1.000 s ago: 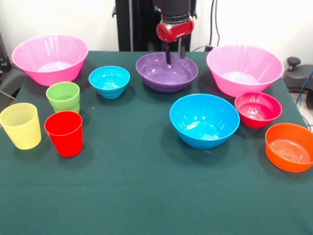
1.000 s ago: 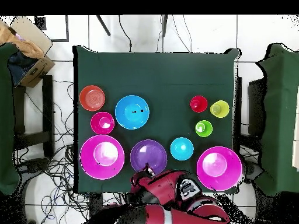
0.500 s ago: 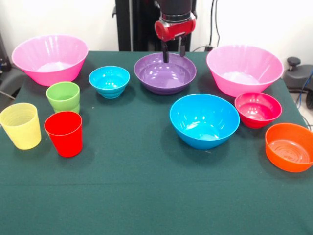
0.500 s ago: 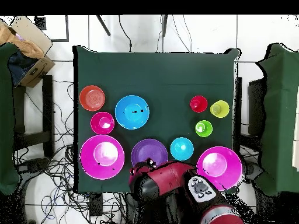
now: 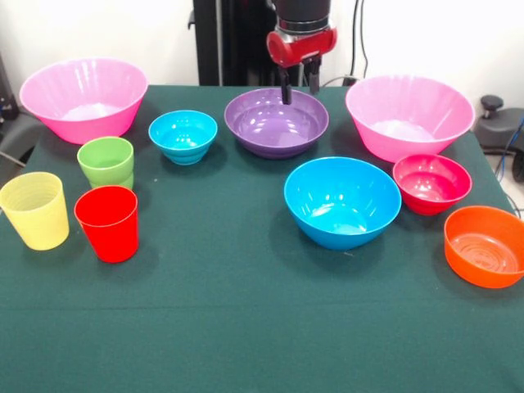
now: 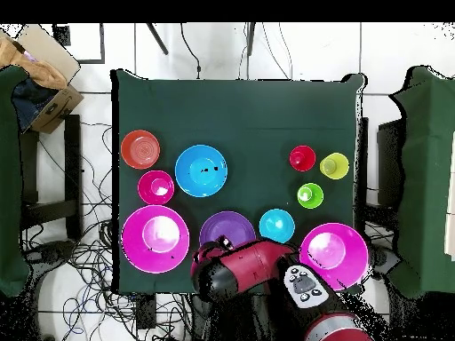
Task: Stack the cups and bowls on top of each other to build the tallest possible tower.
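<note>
From the front, the end effector [image 5: 300, 88] hangs over the far rim of the purple bowl [image 5: 277, 123], its two dark fingers fully parted and holding nothing; a pinch on that thin, glossy rim could slip or tip the bowl toward the blue bowl [image 5: 341, 201] nearby. From overhead, the red arm [image 6: 253, 280] reaches in from the worktop's [image 6: 249, 115] edge and covers the purple bowl's near side, every bowl and cup standing separate, no tower begun.
</note>
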`<state>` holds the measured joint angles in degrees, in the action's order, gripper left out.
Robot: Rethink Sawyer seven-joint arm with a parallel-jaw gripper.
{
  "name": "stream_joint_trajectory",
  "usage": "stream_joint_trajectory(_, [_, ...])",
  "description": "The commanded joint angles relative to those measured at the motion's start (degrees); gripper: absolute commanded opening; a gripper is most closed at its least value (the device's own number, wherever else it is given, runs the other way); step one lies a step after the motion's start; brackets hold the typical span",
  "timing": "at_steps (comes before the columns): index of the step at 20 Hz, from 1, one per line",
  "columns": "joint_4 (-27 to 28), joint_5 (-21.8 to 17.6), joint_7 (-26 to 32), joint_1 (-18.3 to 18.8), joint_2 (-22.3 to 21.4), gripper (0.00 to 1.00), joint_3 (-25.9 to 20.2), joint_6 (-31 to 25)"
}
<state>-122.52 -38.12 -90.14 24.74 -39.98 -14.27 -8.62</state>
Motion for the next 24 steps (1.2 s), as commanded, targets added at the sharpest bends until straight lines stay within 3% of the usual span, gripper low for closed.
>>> stream_joint_trajectory(1, [1.10, -0.92, -4.51, -1.94, 2.07, 1.00, -3.00, -0.06])
stream_joint_trajectory(12, [3.35, -4.22, -6.89, -6.63, 8.40, 1.00, 4.37, 9.31])
stream_joint_trajectory(17, [5.38, -3.87, -7.66, -10.00, 11.31, 1.00, 8.69, 13.35])
stream_joint_trajectory(24, [8.51, -3.33, -6.75, -11.64, 17.54, 1.00, 12.89, 21.96])
